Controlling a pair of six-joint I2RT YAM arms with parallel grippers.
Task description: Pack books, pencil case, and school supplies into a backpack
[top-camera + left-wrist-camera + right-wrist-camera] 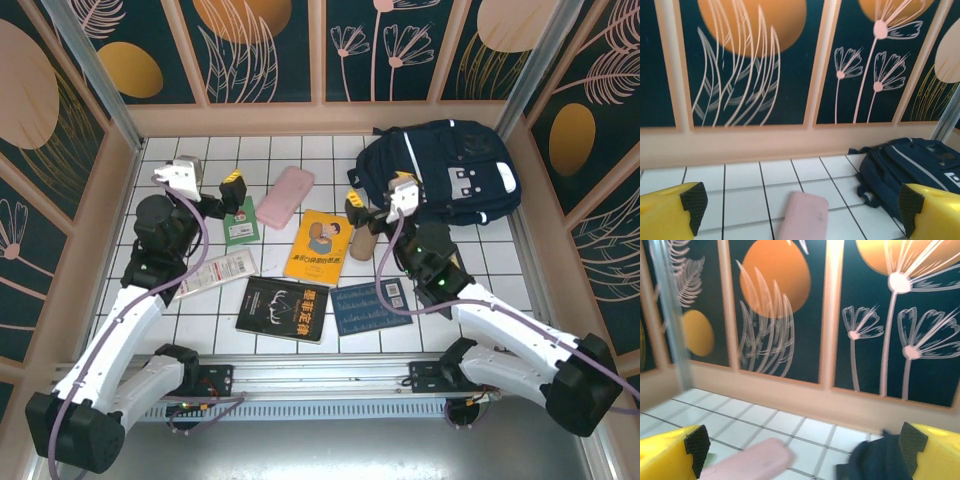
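From above, the large navy-blue fabric backpack (445, 170), with white reflective stripes and white front patches, lies flat at the far right of the white tiled table (300, 150). The books are spread flat in the middle. An orange-yellow paperback with a cartoon figure (318, 248) lies centrally. A black paperback with a white Chinese title (283, 308) is nearer the arms, and a blue paperback (372, 306) is to its right. A small green book (241, 222) is on the left. A small flat whitish printed packet (218, 272) lies left of the black one. A soft pink oblong pencil case (285, 197) rests between the green book and the backpack. The left gripper (230, 188) hangs over the green book. The right gripper (378, 192) hangs at the backpack's left edge.

In the left wrist view, the left gripper (800, 207) has its yellow fingers spread wide and holds nothing. The pink case (802, 217) lies below, with the backpack (905, 167) to the right.

In the right wrist view, the right gripper (805, 445) is likewise wide and holds nothing. The pink case (750, 465) is low on the left and the backpack (870, 462) low on the right.
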